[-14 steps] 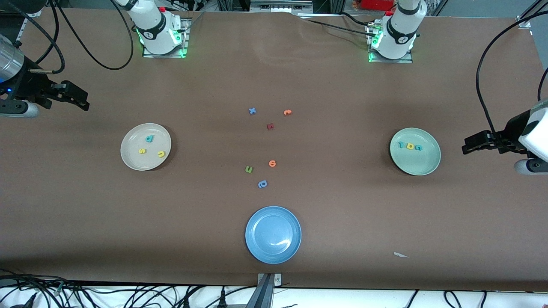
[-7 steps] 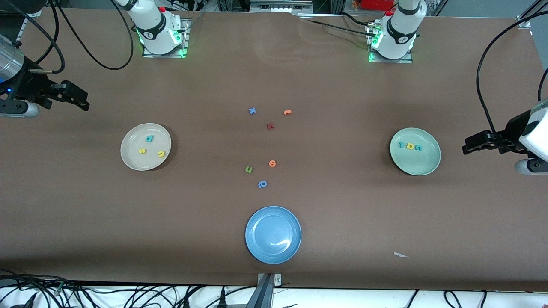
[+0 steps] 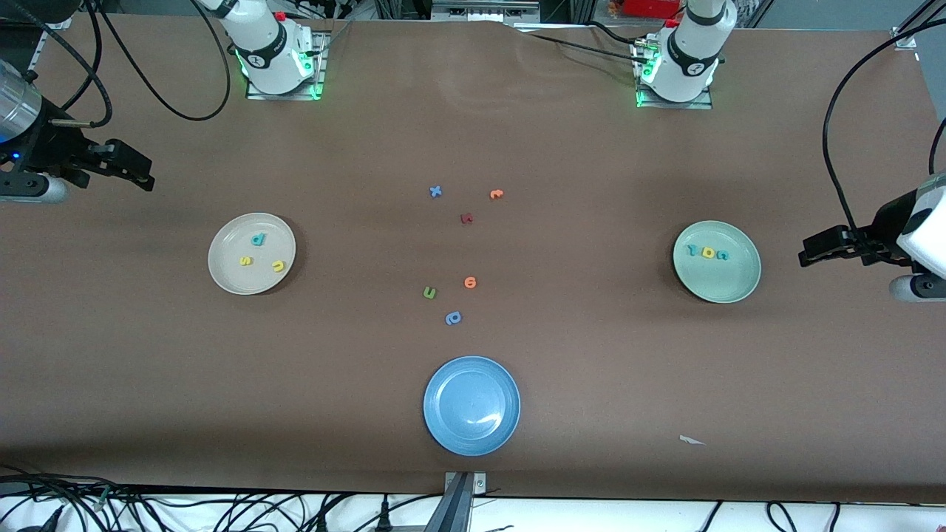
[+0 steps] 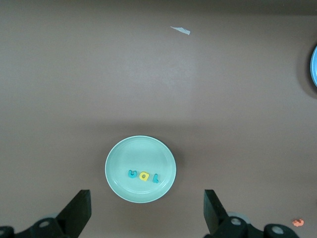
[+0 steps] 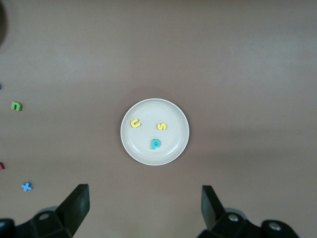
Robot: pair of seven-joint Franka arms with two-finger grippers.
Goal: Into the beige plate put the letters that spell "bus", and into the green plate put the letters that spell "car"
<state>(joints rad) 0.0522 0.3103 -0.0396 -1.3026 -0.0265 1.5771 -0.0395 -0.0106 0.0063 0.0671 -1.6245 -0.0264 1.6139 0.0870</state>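
Change: nothing has moved since the earlier frames; both arms wait.
Beige plate (image 3: 252, 253): holds three letters, teal b (image 3: 258, 239), yellow s (image 3: 245, 260), yellow u (image 3: 278, 266).
Green plate (image 3: 717, 261): three letters in a row, teal r (image 3: 692, 250), yellow a (image 3: 709, 253), teal c (image 3: 723, 255).
Loose letters: six on the table (image 3: 591, 355) between the plates.
Blue plate (image 3: 471, 405): empty.
Left gripper (image 4: 148, 210): fingers spread, empty, high over the table beside the green plate.
Right gripper (image 5: 144, 208): fingers spread, empty, high near the beige plate.

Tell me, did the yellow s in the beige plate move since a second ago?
No. The yellow s sits in the beige plate, at the same spot beside the yellow u, nearer the front camera than the teal b.
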